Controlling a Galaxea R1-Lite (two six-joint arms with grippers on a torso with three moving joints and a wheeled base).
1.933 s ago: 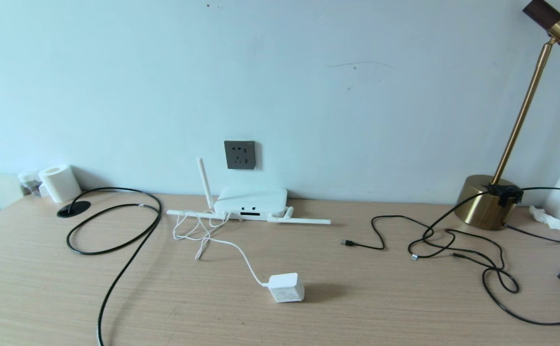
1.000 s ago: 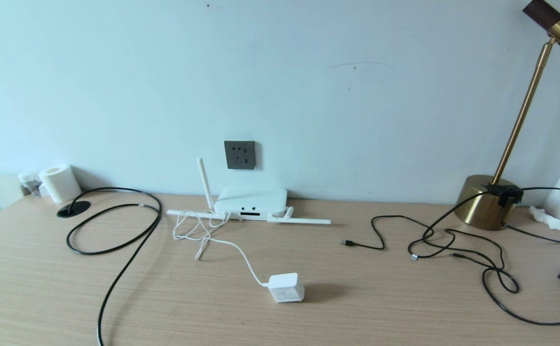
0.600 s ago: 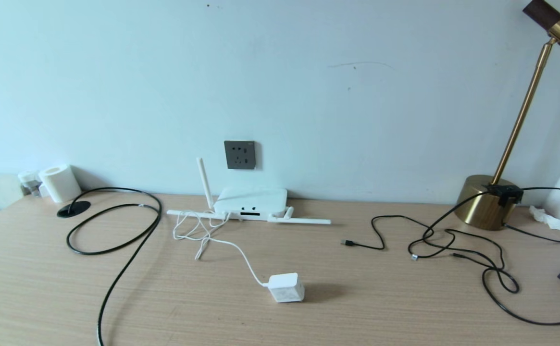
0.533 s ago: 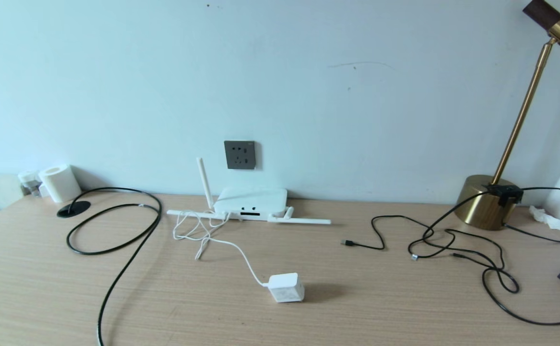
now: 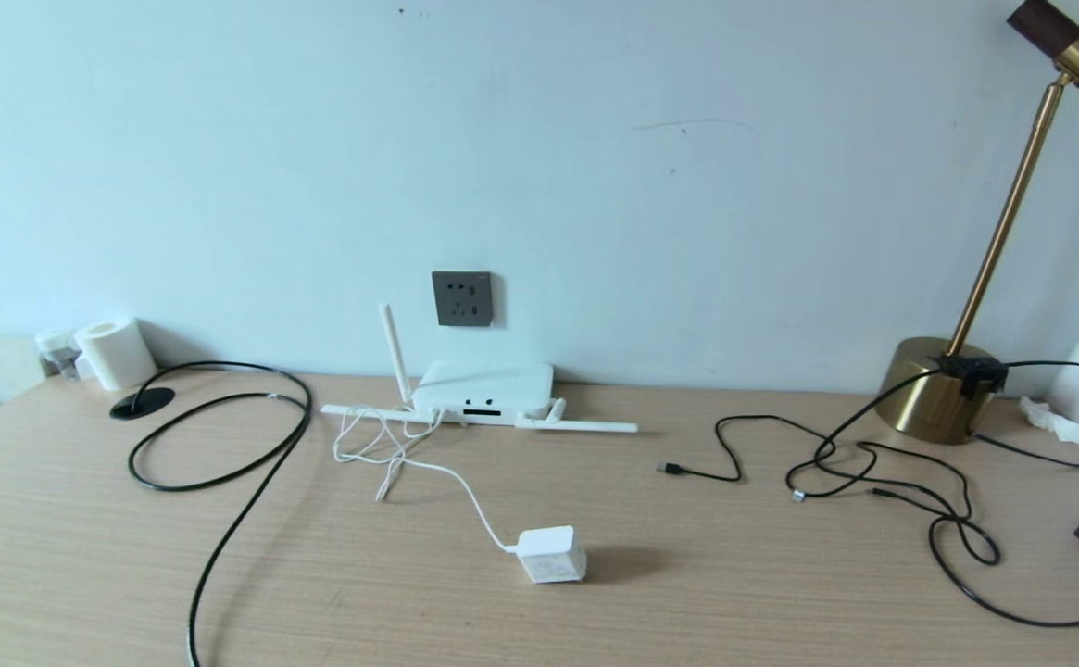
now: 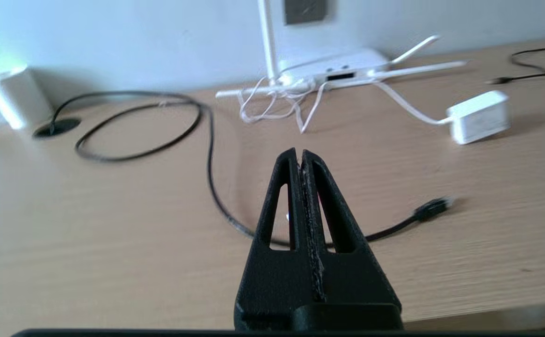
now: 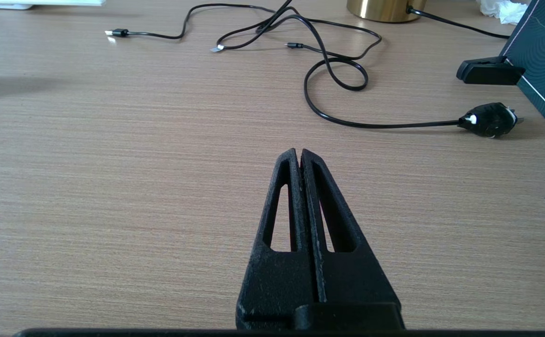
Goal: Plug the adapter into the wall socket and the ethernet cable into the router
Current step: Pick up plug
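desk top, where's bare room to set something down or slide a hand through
Free: the stretch between the adapter and the thin black cables, and the near edge of the desk. Crowded: white cord before the router; ethernet cable loops left.

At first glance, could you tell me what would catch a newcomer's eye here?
Probably the white router against the wall, right below the dark wall socket, with the adapter lying unplugged on the desk in front of it. The black ethernet cable loops across the desk's left side, and a brass lamp stands far right.
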